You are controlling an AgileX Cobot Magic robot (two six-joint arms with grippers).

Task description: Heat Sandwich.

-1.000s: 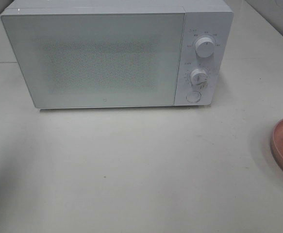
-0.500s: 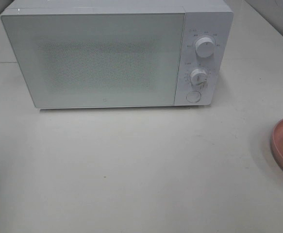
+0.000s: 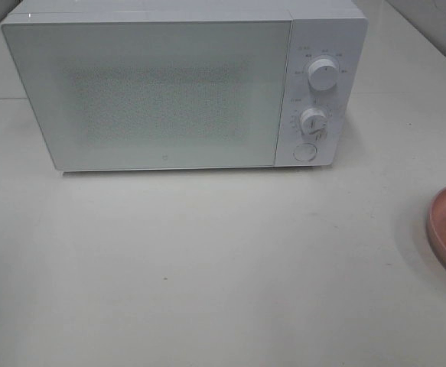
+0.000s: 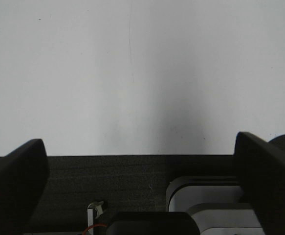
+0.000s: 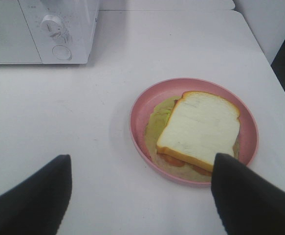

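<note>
- A white box-shaped microwave (image 3: 184,88) with a frosted door stands at the back of the pale counter (image 3: 207,267), its door closed.
- On its right-hand panel sit two round white dials, one above the other (image 3: 323,75), with a round button (image 3: 304,152) below them.
- A round pink plate (image 5: 147,105) lies on the counter, well apart from the microwave; in the high view only its edge shows at the right border (image 3: 439,229).
- The sandwich (image 5: 199,128), a square slice of white bread over orange filling and a yellow-green layer, lies on that plate, tilted off square to the counter edge.
- The right gripper (image 5: 140,196) hovers above the counter just short of the plate, its black jaws spread wide with nothing between them; one jaw tip overlaps the plate's near rim in the wrist view.
- The left gripper (image 4: 140,188) is over a bare stretch of counter, its dark jaws also spread wide and empty.
- Neither arm appears in the high view.
</note>
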